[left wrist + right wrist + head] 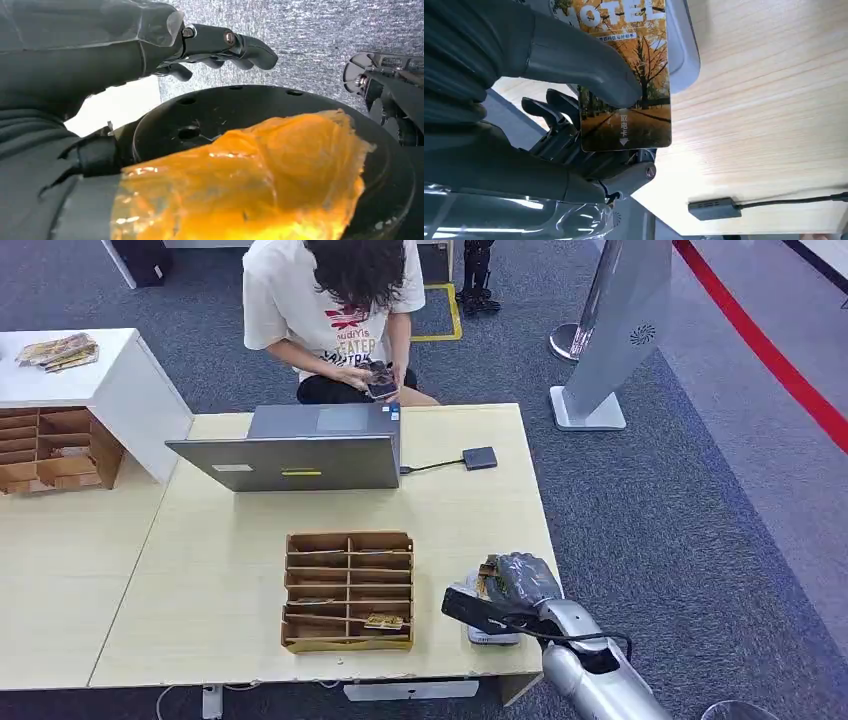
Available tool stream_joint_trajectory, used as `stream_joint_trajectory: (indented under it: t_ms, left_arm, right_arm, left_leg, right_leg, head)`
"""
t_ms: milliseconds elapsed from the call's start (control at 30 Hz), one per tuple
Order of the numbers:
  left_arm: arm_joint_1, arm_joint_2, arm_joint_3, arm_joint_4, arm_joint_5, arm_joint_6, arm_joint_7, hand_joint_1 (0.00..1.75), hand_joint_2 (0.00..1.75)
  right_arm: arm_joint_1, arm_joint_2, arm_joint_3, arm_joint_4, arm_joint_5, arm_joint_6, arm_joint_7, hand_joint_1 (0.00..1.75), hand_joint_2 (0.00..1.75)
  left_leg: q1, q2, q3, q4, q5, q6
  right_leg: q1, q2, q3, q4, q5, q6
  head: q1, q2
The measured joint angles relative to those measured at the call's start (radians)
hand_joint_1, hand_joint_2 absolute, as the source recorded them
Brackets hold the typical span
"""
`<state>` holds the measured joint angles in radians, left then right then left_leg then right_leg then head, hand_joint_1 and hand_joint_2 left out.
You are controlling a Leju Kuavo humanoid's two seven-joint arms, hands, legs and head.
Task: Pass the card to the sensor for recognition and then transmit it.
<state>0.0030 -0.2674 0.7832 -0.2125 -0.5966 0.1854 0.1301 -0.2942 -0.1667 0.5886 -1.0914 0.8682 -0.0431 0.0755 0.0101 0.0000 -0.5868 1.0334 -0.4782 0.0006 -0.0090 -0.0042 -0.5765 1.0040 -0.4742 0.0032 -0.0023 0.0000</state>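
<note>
The card (629, 75) held in the right hand (574, 100) carries large pale letters that read "HOTEL", cut off at the picture's edge. A small strip of Chinese print under them is too fine to read. Lower on the card stand "取电卡" and a small arrow. The person's shirt (345, 335) bears partly hidden print.

An office: laptop (300, 445) on desk (200, 570), grey carpet (680, 500)
</note>
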Motion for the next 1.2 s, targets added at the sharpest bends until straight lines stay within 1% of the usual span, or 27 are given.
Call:
stream_joint_trajectory:
  t_ms: [1200]
  left_arm:
    - [0.013, -0.019, 0.034, -0.033, 0.003, 0.003, -0.007, 0.0, 0.0]
  right_arm:
    - [0.0, -0.002, 0.002, 0.001, -0.002, 0.0, 0.001, 1.75, 1.75]
  left_leg:
    - [0.0, 0.0, 0.0, 0.0, 0.0, 0.0]
  right_leg:
    - [0.0, 0.0, 0.0, 0.0, 0.0, 0.0]
  head:
    - [0.0, 0.0]
